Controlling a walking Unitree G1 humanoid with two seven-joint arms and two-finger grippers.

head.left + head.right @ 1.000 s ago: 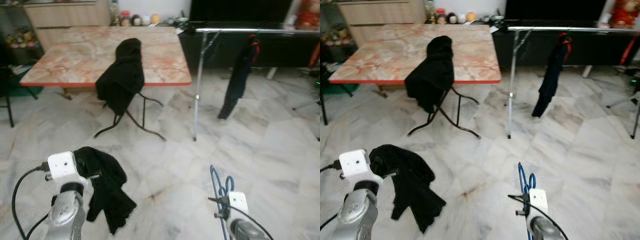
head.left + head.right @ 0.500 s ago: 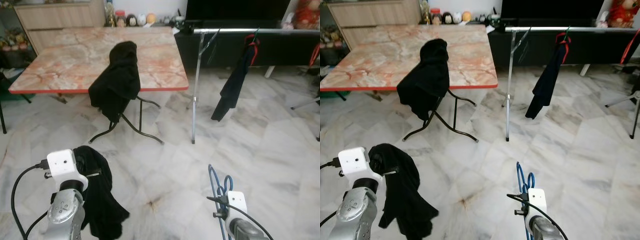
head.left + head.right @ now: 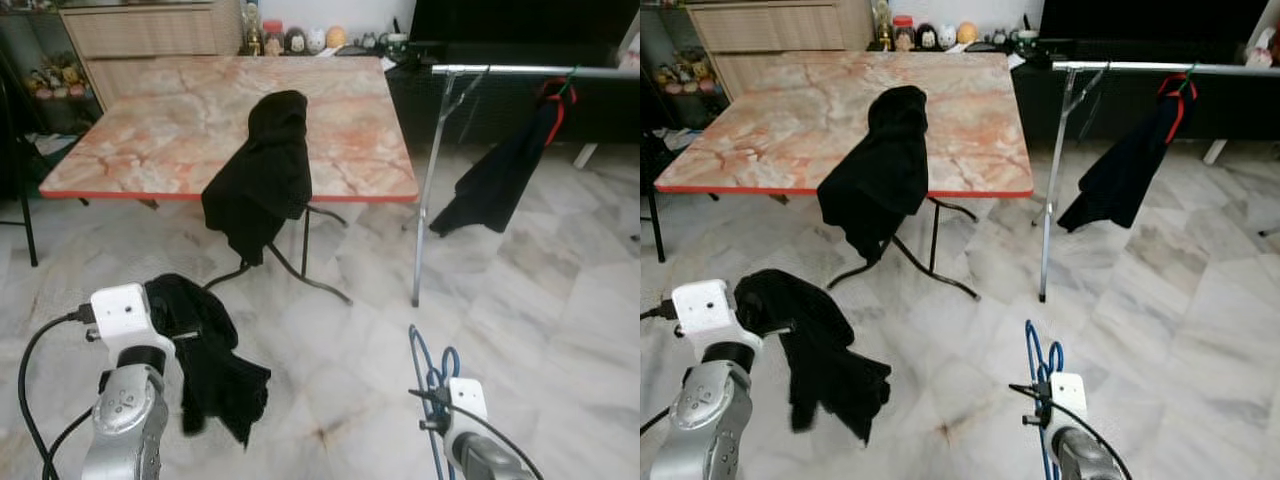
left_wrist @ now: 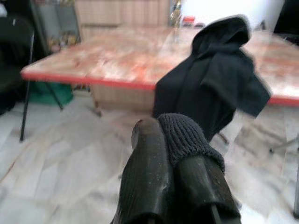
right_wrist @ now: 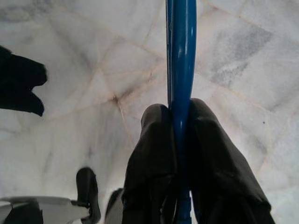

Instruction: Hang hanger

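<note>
My right gripper (image 5: 180,109) is shut on the stem of a blue hanger (image 5: 181,56) (image 3: 426,362), which stands upright above my right wrist at the lower right. At the lower left, my left gripper (image 4: 173,126) is shut on the knitted edge of a black garment (image 3: 205,350) that hangs from it over the floor. Farther off on the right is a metal clothes rack (image 3: 428,190) with its rail (image 3: 520,70) level. On that rail a dark garment (image 3: 500,185) hangs from a green hanger (image 3: 556,98).
A marble-topped folding table (image 3: 160,130) with a red rim stands ahead on the left. A black hoodie (image 3: 265,170) is draped over its near edge. Cabinets and a dark TV unit (image 3: 480,100) line the back wall. Open marble floor (image 3: 350,340) lies between me and the rack.
The camera has turned, so the table and rack sit further right in the picture. The black garment in my left gripper has swung and hangs wider. The rack's garment has swung out leftward.
</note>
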